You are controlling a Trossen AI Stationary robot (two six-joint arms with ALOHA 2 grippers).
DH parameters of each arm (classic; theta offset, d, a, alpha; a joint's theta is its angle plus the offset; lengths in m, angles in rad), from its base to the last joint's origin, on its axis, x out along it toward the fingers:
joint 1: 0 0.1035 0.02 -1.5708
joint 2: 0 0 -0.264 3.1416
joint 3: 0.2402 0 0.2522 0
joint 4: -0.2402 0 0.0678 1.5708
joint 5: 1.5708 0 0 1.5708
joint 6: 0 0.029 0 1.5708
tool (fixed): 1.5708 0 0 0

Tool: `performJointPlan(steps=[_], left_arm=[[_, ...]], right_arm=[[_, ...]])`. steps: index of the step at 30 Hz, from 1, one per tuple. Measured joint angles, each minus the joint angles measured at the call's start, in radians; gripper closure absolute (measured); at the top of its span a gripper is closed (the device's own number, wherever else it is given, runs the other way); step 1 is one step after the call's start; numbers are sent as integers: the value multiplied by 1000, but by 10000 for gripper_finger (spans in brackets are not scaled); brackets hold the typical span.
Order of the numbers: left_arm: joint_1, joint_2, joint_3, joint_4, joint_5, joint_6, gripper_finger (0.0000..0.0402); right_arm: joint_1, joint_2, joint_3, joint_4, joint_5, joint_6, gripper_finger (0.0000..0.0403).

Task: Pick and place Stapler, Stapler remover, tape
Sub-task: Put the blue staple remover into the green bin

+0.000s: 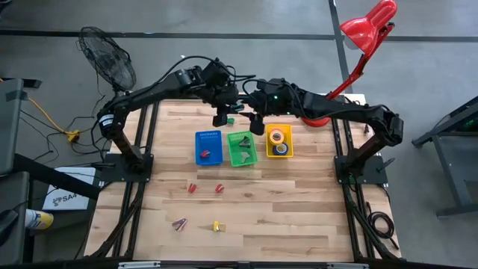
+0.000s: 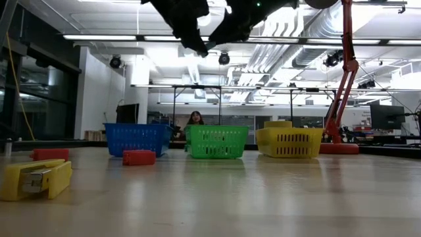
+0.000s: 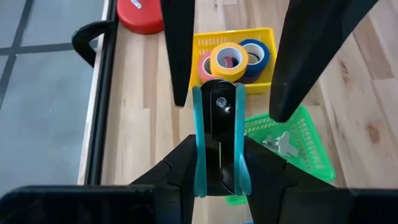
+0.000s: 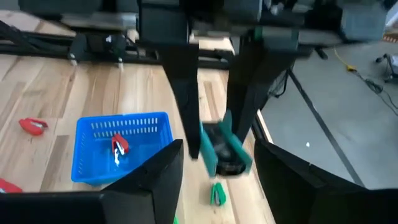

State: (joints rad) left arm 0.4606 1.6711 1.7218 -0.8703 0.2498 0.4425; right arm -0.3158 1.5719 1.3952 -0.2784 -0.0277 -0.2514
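My left gripper point(image 3: 217, 142) is shut on a small teal-and-black stapler point(image 3: 217, 118), high over the table's far part, beside the green bin point(image 1: 241, 148). My right gripper point(image 4: 218, 147) is open and faces it; its fingers point(image 3: 178, 62) stand on either side of the stapler's free end without touching. Yellow, blue and pink tape rolls point(image 3: 229, 60) lie in the yellow bin point(image 1: 279, 141). A red stapler remover point(image 4: 119, 146) lies in the blue bin point(image 1: 208, 147). Both grippers show high up in the low view point(image 2: 209, 36). My left gripper pinches the stapler between its two fingers, one on each long teal side point(image 3: 197, 158), on the half nearer the wrist. The stapler runs along the fingers and sticks out past their tips. It is lifted clear of the table.
Small red point(image 1: 192, 187) point(image 1: 219, 188), pink point(image 1: 179, 223) and yellow point(image 1: 216, 226) items lie on the near half of the table. A small green piece point(image 4: 216, 194) lies on the wood below the grippers. A red lamp base point(image 3: 140, 14) stands at the far right.
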Motion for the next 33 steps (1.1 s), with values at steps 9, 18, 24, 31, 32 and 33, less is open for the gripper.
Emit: performJointPlan(steps=[9, 18, 24, 31, 32, 33], left_arm=[[1, 0, 0, 8, 32, -6, 302], [1, 0, 0, 10, 62, -6, 302], [1, 0, 0, 10, 65, -2, 302], [2, 0, -1, 41, 93, 2, 302], [2, 0, -2, 46, 100, 2, 302], [3, 0, -2, 49, 102, 2, 302]], right_arm=[[2, -2, 0, -20, 0, -23, 255], [3, -2, 0, -22, -3, -43, 279], [3, -2, 0, -23, -7, -45, 279], [2, -3, 0, -24, -7, -45, 280], [2, -4, 0, -23, -7, -44, 280], [2, -4, 0, -23, -8, -41, 280]])
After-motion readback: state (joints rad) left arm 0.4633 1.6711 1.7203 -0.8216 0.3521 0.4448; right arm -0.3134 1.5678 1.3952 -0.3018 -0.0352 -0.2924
